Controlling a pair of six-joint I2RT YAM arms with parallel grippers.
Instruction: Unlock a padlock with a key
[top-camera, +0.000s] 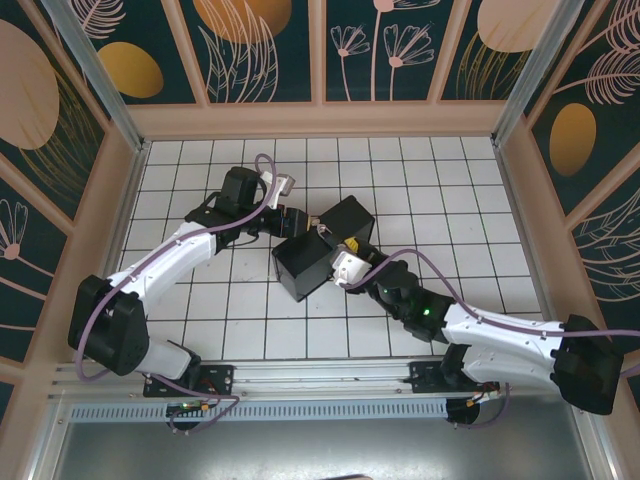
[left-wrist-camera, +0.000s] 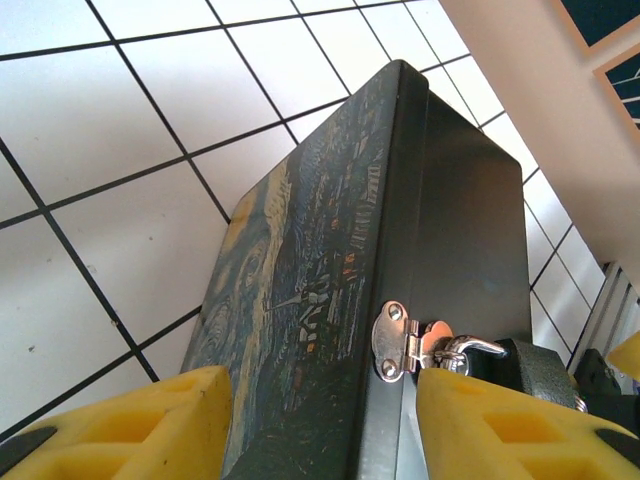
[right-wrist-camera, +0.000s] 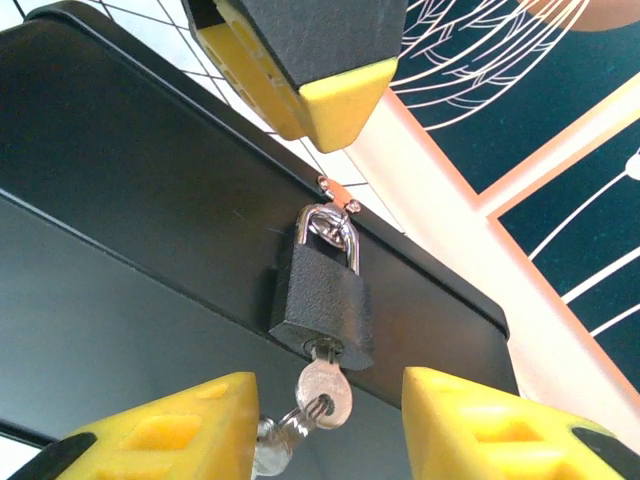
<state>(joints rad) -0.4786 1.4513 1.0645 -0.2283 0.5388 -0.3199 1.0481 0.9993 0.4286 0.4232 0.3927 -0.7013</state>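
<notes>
The right pincer stood open and empty-handed, its yellow fingers flanking the key, which lay just ahead at 12 o'clock. The key's long axis ran 12 to 6: its blade sat in the keyhole under the padlock and its flat silvery head hung below, beside a keyring. The padlock, with a grainy dark body and a polished shackle, hung from a bright hasp on the smooth dark box. The right arm was nearer the key. The left pincer sat spread wide astride the box's painted lid edge; whether it pinched the box could not be told.
</notes>
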